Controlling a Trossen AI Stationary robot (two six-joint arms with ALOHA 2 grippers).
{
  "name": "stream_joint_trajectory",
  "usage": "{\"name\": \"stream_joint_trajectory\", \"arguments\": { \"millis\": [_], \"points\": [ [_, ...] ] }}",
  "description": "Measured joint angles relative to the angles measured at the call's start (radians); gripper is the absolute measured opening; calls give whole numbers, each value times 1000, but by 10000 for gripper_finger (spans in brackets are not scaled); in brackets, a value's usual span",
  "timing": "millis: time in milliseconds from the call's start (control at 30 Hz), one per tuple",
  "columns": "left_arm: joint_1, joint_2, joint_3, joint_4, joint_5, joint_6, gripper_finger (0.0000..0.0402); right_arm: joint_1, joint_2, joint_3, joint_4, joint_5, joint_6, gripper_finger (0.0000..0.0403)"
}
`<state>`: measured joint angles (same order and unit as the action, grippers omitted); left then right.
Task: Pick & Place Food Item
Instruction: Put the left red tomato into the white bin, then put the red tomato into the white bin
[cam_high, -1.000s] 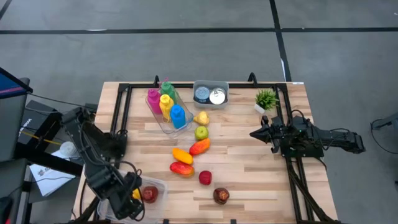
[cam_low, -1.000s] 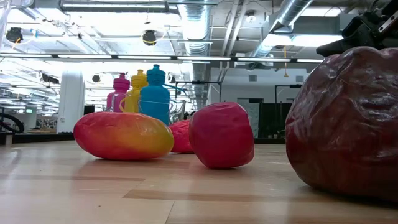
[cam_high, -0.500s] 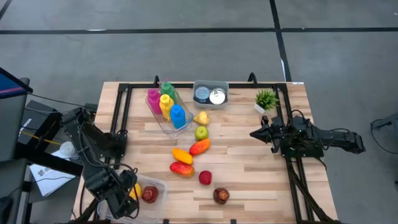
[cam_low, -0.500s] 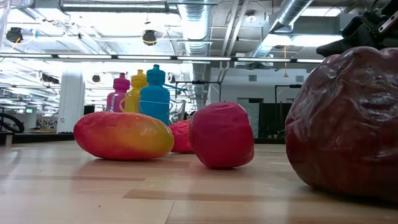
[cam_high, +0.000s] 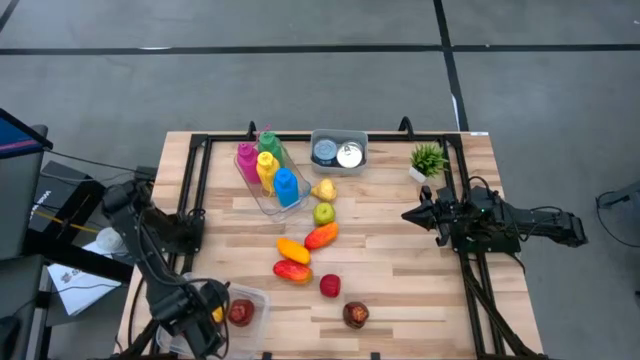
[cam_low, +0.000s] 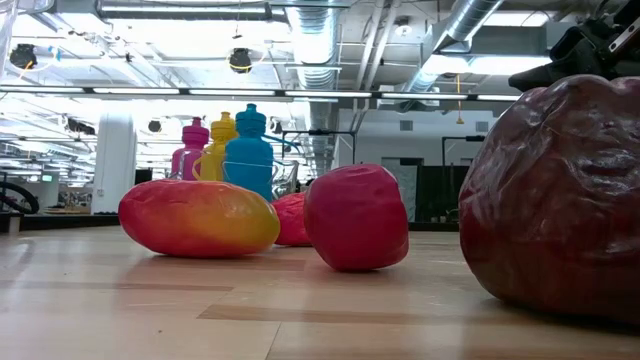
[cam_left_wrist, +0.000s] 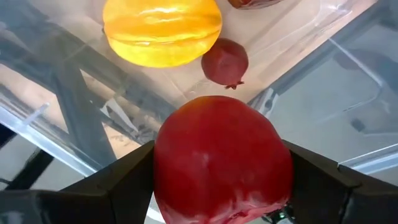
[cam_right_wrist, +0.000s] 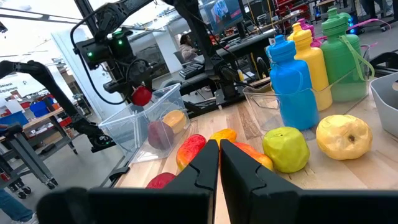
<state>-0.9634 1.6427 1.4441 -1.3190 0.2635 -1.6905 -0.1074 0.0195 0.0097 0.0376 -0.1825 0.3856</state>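
Observation:
My left gripper (cam_high: 205, 316) hangs over the left end of a clear plastic container (cam_high: 250, 297) at the table's near left corner, holding a red round fruit (cam_left_wrist: 222, 158). Below it the container holds a yellow fruit (cam_left_wrist: 161, 31), a small dark red fruit (cam_left_wrist: 225, 62) and another red fruit (cam_high: 240, 313). The right wrist view shows the same held red fruit (cam_right_wrist: 142, 95) just above the container's rim (cam_right_wrist: 149, 102). My right gripper (cam_high: 406, 214) waits, shut, near the table's right edge. My left gripper pinches the red fruit between its two fingers (cam_left_wrist: 118, 180), one on each of its sides (cam_left_wrist: 168, 168). The fingers point down from above. The fruit is lifted clear, over the container's inside.
Mangoes (cam_high: 292, 250), a green apple (cam_high: 323, 212), a yellow pear (cam_high: 322, 190), a red fruit (cam_high: 330, 286) and a dark red fruit (cam_high: 355, 315) lie mid-table. At the far side stand a tray of coloured bottles (cam_high: 268, 175), a bin with cans (cam_high: 338, 152) and a small plant (cam_high: 428, 158).
My left arm has shifted slightly over the container's left end, still holding the red fruit. Nothing else has moved.

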Motion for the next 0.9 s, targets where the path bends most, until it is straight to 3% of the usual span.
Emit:
{"name": "stream_joint_trajectory", "arguments": {
  "millis": [267,900],
  "points": [
    [0,6,0,0,36,27,297,0,0,0,0,0,0,12],
    [0,5,0,-11,109,37,344,0,0,0,0,0,0,12]
  ]
}}
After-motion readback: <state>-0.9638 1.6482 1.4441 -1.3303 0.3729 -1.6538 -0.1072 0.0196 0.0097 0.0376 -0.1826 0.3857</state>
